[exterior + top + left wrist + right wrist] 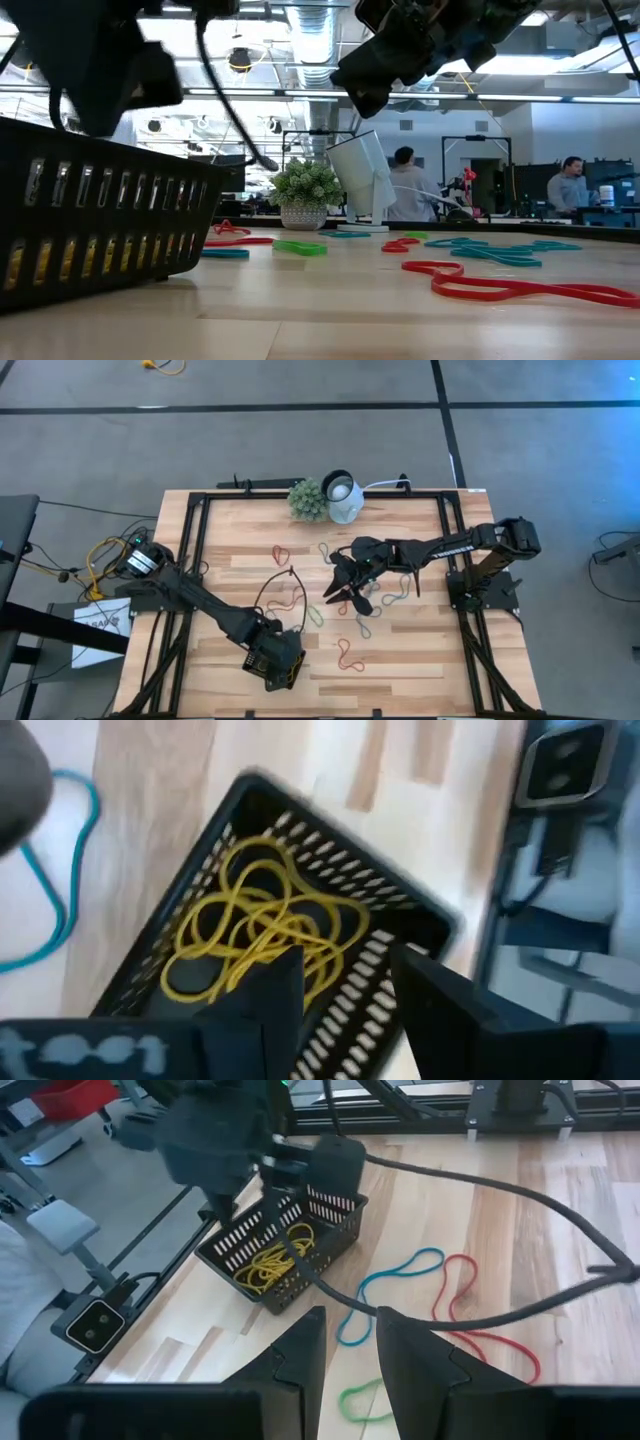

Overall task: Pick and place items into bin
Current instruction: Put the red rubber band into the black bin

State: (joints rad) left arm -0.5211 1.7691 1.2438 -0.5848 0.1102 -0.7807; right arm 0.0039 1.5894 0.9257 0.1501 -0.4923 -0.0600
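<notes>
The black slotted bin stands near the table's front edge, left of the middle. A tangle of yellow bands lies on its floor. My left gripper hangs open just above the bin, with nothing between its fingers. Loose bands lie flat on the wood: red, green, teal and another red. My right gripper hovers open over the middle of the table, above the loose bands, fingers empty.
A green plant ball and a white round lamp stand at the table's far edge. A thick black cable loops over the table from my left arm. A black frame borders the table. People show in the room behind.
</notes>
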